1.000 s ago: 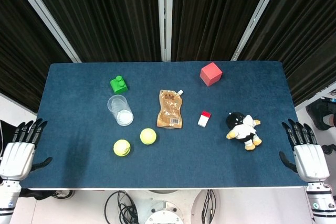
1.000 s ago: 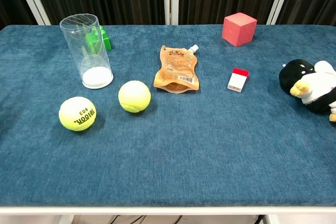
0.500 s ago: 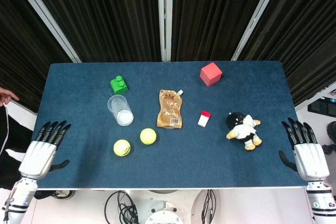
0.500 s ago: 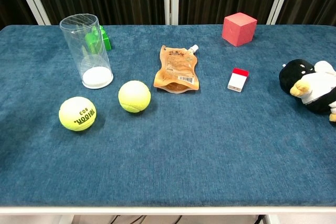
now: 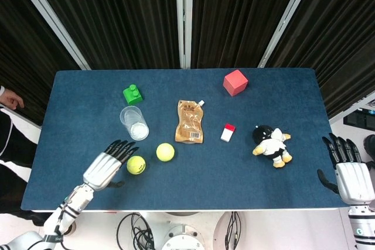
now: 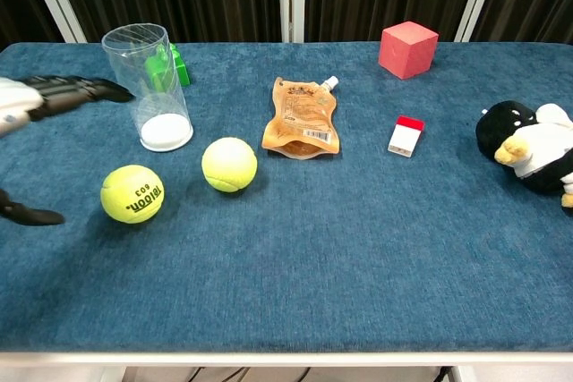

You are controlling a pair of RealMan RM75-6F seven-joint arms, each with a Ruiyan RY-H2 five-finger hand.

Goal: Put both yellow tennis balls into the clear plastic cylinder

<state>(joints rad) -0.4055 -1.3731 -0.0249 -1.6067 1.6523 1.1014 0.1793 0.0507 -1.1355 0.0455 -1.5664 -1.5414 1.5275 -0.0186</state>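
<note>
Two yellow tennis balls lie on the blue table: one (image 5: pixel 136 165) (image 6: pixel 132 193) at the front left, the other (image 5: pixel 165 152) (image 6: pixel 229 165) a little to its right. The clear plastic cylinder (image 5: pixel 134 123) (image 6: pixel 150 87) stands upright just behind them, empty. My left hand (image 5: pixel 107 166) (image 6: pixel 36 105) hovers open just left of the front-left ball, fingers spread toward it, not touching. My right hand (image 5: pixel 350 172) is open off the table's right edge, far from the balls.
A green brick (image 5: pixel 133 94) sits behind the cylinder. A brown pouch (image 5: pixel 190 122) lies mid-table, with a small red-and-white box (image 5: pixel 228 132), a red cube (image 5: pixel 235 82) and a plush penguin (image 5: pixel 270 145) to the right. A person's hand (image 5: pixel 10 100) shows at the far left.
My left hand has moved in from the table's left edge to just beside the front-left ball. The right hand has barely shifted. Balls and cylinder have not moved.
</note>
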